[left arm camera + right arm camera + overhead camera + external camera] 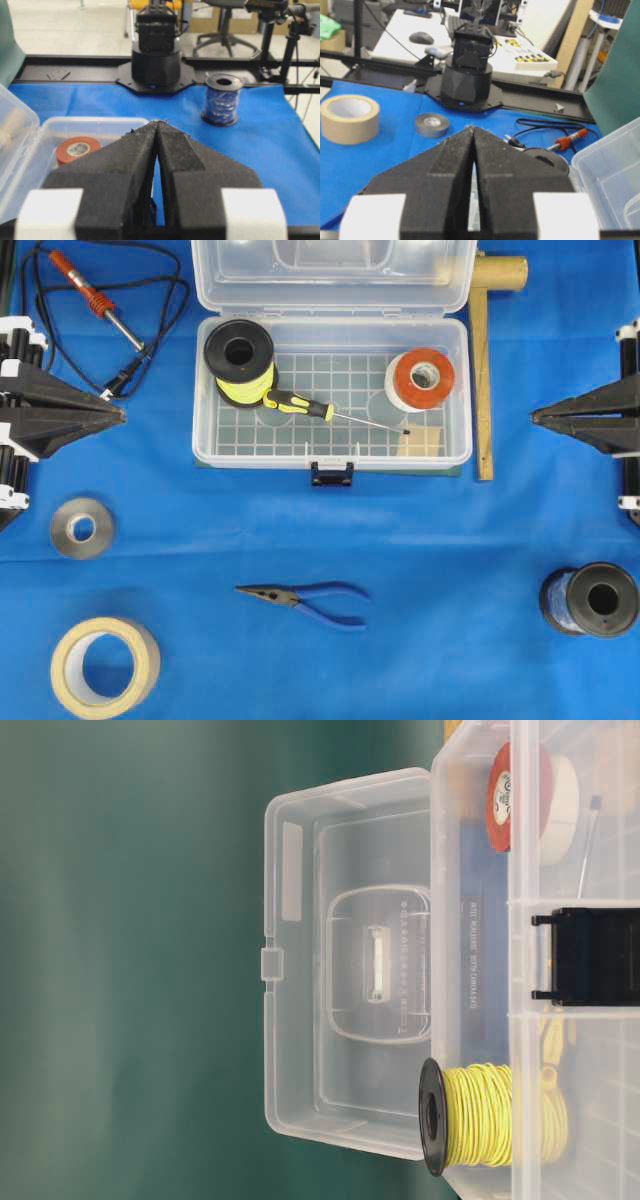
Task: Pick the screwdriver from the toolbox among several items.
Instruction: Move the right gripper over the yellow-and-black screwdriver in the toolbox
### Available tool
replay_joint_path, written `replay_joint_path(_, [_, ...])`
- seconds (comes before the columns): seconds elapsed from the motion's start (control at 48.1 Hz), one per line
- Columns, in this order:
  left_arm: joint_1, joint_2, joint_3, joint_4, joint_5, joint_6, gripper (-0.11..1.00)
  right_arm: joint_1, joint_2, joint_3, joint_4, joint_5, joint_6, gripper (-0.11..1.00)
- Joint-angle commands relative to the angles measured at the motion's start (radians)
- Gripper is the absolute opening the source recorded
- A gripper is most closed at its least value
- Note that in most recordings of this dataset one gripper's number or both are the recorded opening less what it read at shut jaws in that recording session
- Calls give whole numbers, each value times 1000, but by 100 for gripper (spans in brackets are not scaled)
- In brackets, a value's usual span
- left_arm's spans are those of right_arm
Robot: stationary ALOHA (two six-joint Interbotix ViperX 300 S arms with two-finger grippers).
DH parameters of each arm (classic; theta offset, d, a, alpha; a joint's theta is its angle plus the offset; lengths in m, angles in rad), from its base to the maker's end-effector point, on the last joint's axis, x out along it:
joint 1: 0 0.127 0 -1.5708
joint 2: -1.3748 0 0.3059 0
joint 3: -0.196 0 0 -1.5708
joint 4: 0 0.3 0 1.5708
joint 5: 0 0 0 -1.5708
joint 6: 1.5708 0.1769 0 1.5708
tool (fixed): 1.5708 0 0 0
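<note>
The screwdriver (300,405), yellow-and-black handle and thin silver shaft, lies on the gridded floor of the clear toolbox (455,445), whose lid stands open at the back. Its handle rests against a yellow wire spool (240,360); its tip points toward the right end. In the table-level view the shaft and part of the handle show through the toolbox wall (470,840). My left gripper (122,415) is shut and empty at the left edge, well clear of the box. At the right edge my right gripper (534,418) is likewise shut with nothing in it. Both wrist views show fingertips pressed together, left gripper (158,123), right gripper (471,128).
An orange tape roll (421,379) also sits in the toolbox. On the blue cloth: soldering iron with cord (95,300), grey tape roll (82,528), masking tape (104,666), blue pliers (310,600), blue wire spool (592,600). A wooden mallet (484,360) lies right of the box.
</note>
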Motion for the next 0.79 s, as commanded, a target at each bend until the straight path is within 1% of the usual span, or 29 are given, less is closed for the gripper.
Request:
replay_joint_path(0.0, [-5, 14, -14, -29, -14, 5, 0, -2, 20, -21, 2, -3, 2, 0])
replay_joint_path(0.146, [-5, 17, -14, -29, -17, 0, 0, -15, 98, -91, 15, 74, 12, 0])
replay_joint_path(0.208, [-5, 15, -14, -29, -20, 0, 0, -31, 153, -144, 28, 124, 25, 0])
replay_joint_path(0.354, [-5, 15, -14, -31, -21, -2, 0, -67, 272, -256, 32, 232, 60, 0])
replay_joint_path(0.437, [-5, 17, -14, -31, -20, -2, 0, -89, 341, -327, 32, 293, 92, 0])
replay_joint_path(0.603, [-5, 17, -14, -32, -23, -3, 0, -126, 499, -476, 32, 431, 193, 0])
replay_joint_path(0.666, [-5, 17, -14, -32, -26, -3, 0, -146, 558, -525, 32, 488, 242, 6])
replay_joint_path(0.728, [-5, 17, -14, -32, -31, -3, 0, -166, 617, -571, 29, 543, 293, 21])
replay_joint_path(0.77, [-5, 17, -14, -32, -37, -3, 0, -179, 669, -609, 25, 588, 319, 32])
